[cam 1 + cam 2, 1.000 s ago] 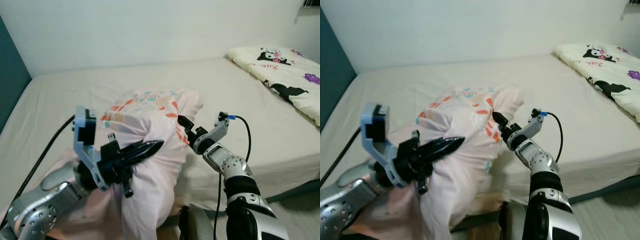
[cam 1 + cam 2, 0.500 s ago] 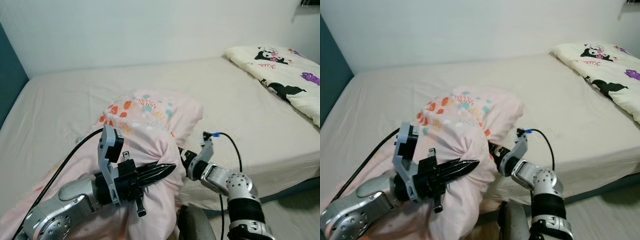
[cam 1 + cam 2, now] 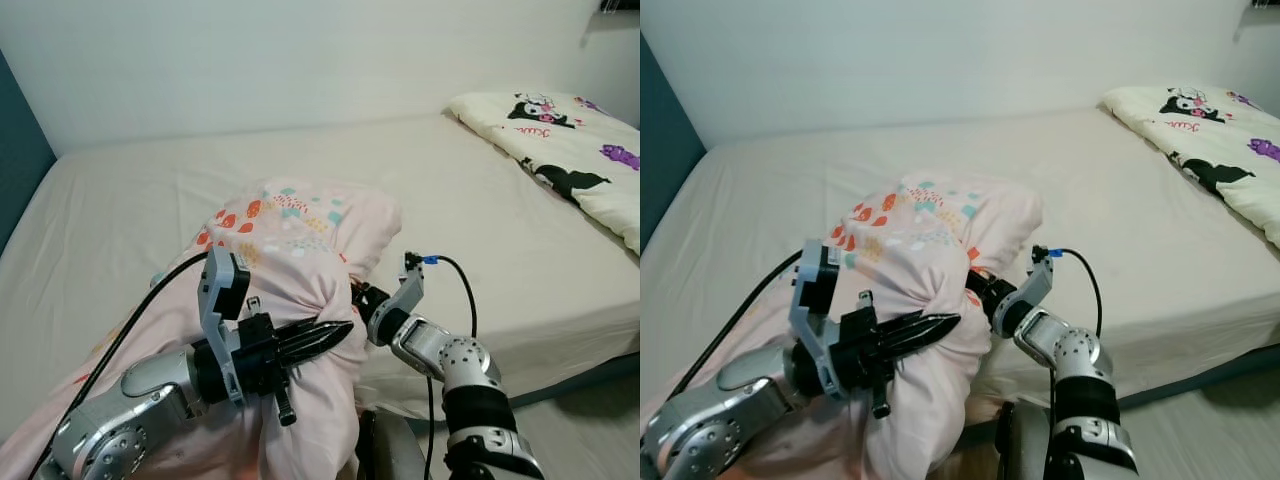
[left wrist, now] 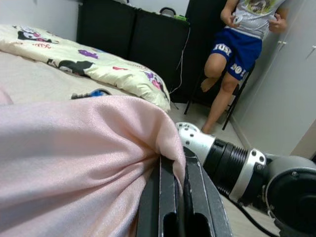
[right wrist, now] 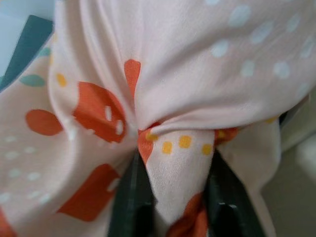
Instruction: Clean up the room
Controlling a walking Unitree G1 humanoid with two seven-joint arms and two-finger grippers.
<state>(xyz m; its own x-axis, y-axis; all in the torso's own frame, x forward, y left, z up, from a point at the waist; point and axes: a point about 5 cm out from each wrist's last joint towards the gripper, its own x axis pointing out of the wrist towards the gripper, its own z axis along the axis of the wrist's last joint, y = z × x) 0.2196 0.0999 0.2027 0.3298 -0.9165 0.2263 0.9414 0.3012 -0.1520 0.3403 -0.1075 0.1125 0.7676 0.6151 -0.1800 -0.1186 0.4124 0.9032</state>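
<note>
A pink blanket with orange, teal and yellow spots lies bunched on the near edge of the beige bed. My left gripper is shut on a fold of its plain pink underside, and the cloth bulges over the black fingers in the left wrist view. My right gripper is shut on the patterned cloth just right of the bundle. The pinched fold runs between its two black fingers.
A cream quilt with cartoon prints lies at the bed's far right. A dark teal wall borders the left side. A person in blue shorts sits on a chair beside dark cabinets in the left wrist view.
Both grippers have come down a little with the blanket, which is still bunched up on the bed. The right gripper dipped a little towards the mattress edge.
</note>
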